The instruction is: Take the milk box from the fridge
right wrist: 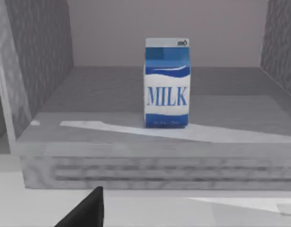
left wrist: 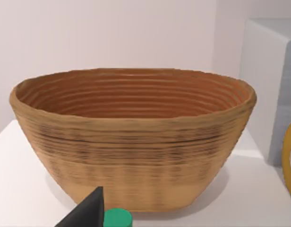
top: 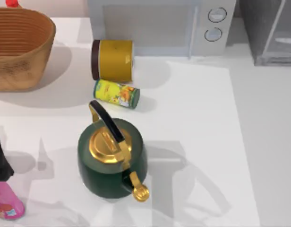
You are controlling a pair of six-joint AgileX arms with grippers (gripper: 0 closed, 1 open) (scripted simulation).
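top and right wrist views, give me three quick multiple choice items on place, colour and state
1. Where does the milk box stand?
A. in the basket
B. on the fridge floor
C. on the kettle

2. What colour is the kettle body?
A. dark green
B. red
C. white

3. How is the yellow-green can posed?
A. upright
B. lying on its side
C. stacked on the microwave

Answers: 1 B, it stands upright between the grey walls. 2 A, green body with a gold lid. 3 B, its round side rests on the table.

Woven basket stands on white table.
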